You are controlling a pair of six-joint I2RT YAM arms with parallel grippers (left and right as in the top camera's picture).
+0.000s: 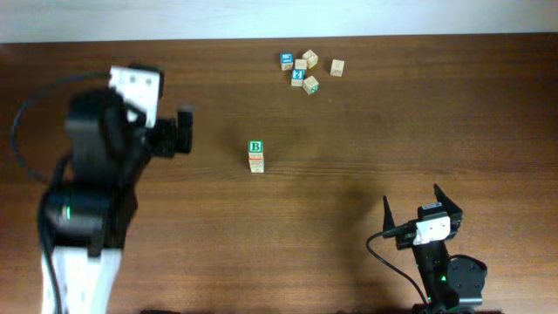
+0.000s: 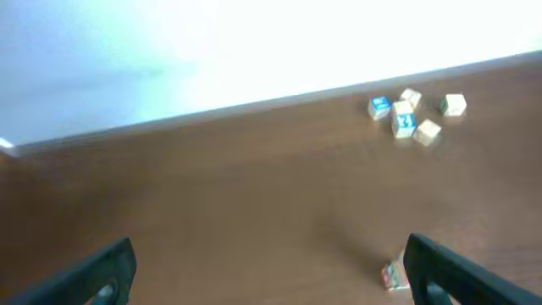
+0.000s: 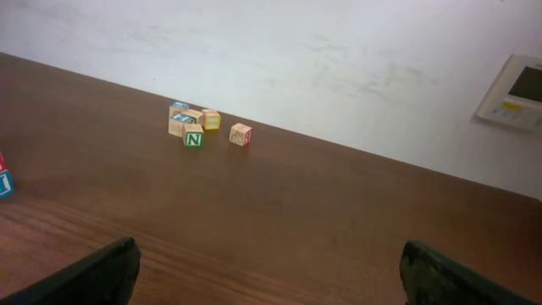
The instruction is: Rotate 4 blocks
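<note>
A wooden cube with a green B [image 1: 255, 148] sits mid-table, touching a red-marked cube [image 1: 255, 164] on its near side; whether they are stacked I cannot tell. The left wrist view catches this pair [image 2: 393, 275] just inside its right finger [image 2: 449, 273]. At the back lies a cluster with a green N cube [image 1: 310, 85] [image 3: 194, 138], a red-faced cube [image 1: 336, 67] [image 3: 241, 134] and pale cubes [image 1: 311, 59]. My left gripper [image 1: 181, 131] [image 2: 275, 275] hovers open left of the B cube. My right gripper [image 1: 417, 205] [image 3: 271, 280] is open at the near right, holding nothing.
Two blue-faced cubes [image 1: 286, 60] [image 1: 297, 75] lie in the back cluster [image 2: 405, 112]. A white wall runs along the table's far edge [image 1: 436, 37]. A white panel [image 3: 517, 91] hangs on the wall at right. Black cables trail from both arms.
</note>
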